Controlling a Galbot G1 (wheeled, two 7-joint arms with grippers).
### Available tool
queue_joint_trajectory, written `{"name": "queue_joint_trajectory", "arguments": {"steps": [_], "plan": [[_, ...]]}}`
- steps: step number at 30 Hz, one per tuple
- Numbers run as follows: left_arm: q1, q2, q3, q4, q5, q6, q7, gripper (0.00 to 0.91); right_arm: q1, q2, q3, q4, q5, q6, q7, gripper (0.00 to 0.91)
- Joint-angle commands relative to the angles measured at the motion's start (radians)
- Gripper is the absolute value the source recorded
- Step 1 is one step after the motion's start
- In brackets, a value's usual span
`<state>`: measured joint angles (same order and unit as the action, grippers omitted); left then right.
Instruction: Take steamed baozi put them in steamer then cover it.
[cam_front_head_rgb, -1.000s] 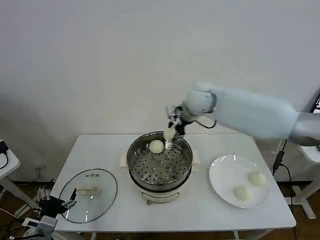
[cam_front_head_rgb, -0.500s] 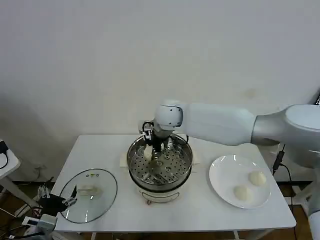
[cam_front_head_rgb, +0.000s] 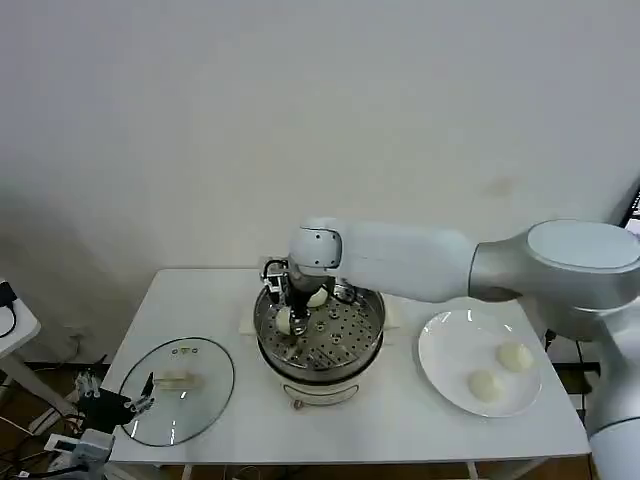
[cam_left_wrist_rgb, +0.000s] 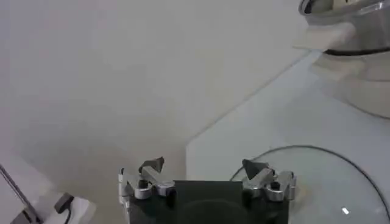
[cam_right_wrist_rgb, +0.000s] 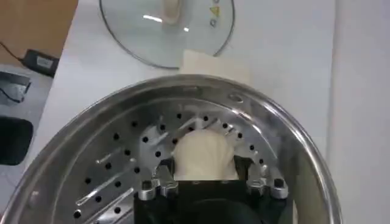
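Head view showed a rectangular white table (cam_front_head_rgb: 210, 300) with a smooth matte top, and across it reached the right arm, a long glossy white shell running from the right edge to the middle. At the table's centre stood the steamer (cam_front_head_rgb: 320, 335), a round, shiny stainless-steel pot with a perforated tray, sitting on a cream-white base. To its right lay a flat, round white plate (cam_front_head_rgb: 445, 350) carrying two smooth cream-white buns (cam_front_head_rgb: 498, 370), and to its left lay a round glass lid (cam_front_head_rgb: 178, 388) with a cream handle. The right gripper (cam_front_head_rgb: 288, 318) had come down inside the steamer's left part, its jaws closed around one steamed baozi (cam_front_head_rgb: 285, 322) low over the tray; a second baozi (cam_front_head_rgb: 317, 297) rested on the tray just behind it, partly hidden by the wrist. In the right wrist view the right gripper (cam_right_wrist_rgb: 204, 173) clasped the soft, rounded bun (cam_right_wrist_rgb: 204, 155) between its metal fingers (cam_right_wrist_rgb: 159, 182), with the holed tray (cam_right_wrist_rgb: 122, 164) beneath and the lid (cam_right_wrist_rgb: 164, 30) beyond the rim. Half a second before, that gripper had been higher and nearer the pot's back-left rim, and a second before it had hung above the far rim with the arm less extended. The left gripper (cam_left_wrist_rgb: 207, 173) waited off the table's left edge beside the lid, its jaws spread apart and holding nothing.
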<state>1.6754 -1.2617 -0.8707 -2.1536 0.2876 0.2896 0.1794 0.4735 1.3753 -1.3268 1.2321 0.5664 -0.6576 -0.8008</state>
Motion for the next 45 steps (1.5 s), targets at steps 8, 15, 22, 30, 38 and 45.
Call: {"name": "queue_joint_trajectory", "arguments": {"steps": [8, 15, 22, 30, 38, 45], "plan": [[0.002, 0.0, -0.002, 0.0, 0.0, -0.001, 0.0, 0.907, -0.017, 0.03, 0.006, -0.026, -0.01, -0.007, 0.005, 0.907], [0.001, -0.001, -0.002, 0.003, 0.001, 0.0, 0.001, 0.907, 0.056, -0.03, 0.007, 0.041, 0.003, -0.009, -0.001, 0.907], [-0.001, 0.003, 0.0, 0.008, 0.001, 0.001, 0.004, 0.907, 0.207, -0.211, -0.002, 0.201, 0.014, 0.017, -0.036, 0.907], [-0.006, 0.018, 0.003, 0.02, 0.0, 0.001, 0.008, 0.907, 0.291, -0.557, -0.029, 0.353, -0.135, 0.146, -0.163, 0.907], [-0.012, 0.035, 0.033, 0.022, 0.006, 0.005, 0.011, 0.907, 0.222, -0.884, -0.025, 0.425, -0.365, 0.303, -0.252, 0.907], [-0.027, 0.044, 0.059, 0.04, 0.01, 0.004, 0.011, 0.907, 0.131, -1.008, -0.011, 0.439, -0.501, 0.381, -0.285, 0.907]]}}
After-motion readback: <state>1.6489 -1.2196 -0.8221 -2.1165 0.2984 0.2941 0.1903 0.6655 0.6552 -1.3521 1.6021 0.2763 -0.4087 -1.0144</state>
